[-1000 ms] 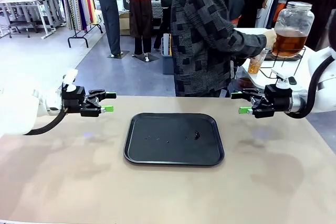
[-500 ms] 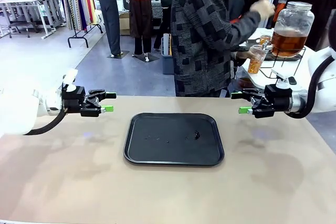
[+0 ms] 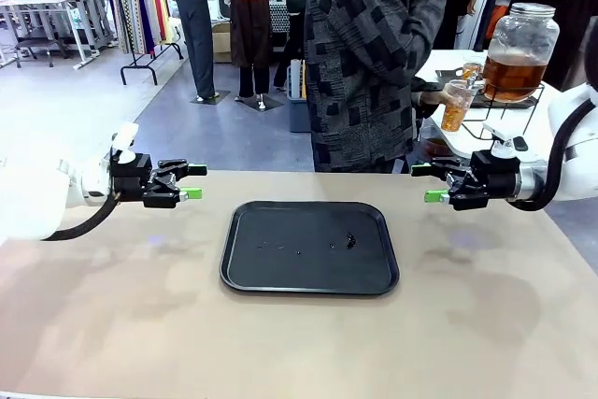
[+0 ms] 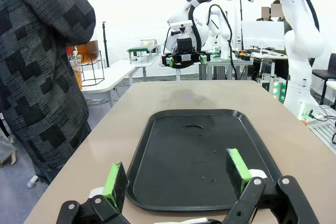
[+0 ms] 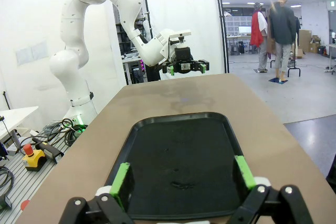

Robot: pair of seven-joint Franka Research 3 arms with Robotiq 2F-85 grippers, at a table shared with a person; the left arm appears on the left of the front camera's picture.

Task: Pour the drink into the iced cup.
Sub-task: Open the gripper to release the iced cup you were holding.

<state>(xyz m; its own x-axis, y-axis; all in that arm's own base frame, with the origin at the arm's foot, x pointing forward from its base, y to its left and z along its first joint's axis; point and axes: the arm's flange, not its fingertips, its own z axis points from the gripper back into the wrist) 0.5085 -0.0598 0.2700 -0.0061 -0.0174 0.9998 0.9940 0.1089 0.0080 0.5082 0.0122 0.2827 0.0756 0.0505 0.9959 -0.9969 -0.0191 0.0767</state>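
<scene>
A large clear jar holds the amber drink [image 3: 512, 74] on a wire stand on a side table at the far right. Beside it the person holds a clear cup [image 3: 455, 106] with amber liquid in one hand; ice in it cannot be made out. My left gripper [image 3: 192, 182] hovers open above the table's left side, nothing between its green pads. My right gripper [image 3: 425, 183] hovers open at the right side, also empty. Each wrist view shows its own open gripper, the left [image 4: 177, 174] and the right [image 5: 184, 176], over the black tray.
A black tray [image 3: 309, 246] lies in the middle of the tan table, with a few dark specks on it. The person in a dark patterned top stands at the far edge, turned toward the side table. Clothes racks stand far behind.
The person's raised hand has gone up from the jar's tap to head height, and the cup has stayed near the tap. Both arms have stayed still.
</scene>
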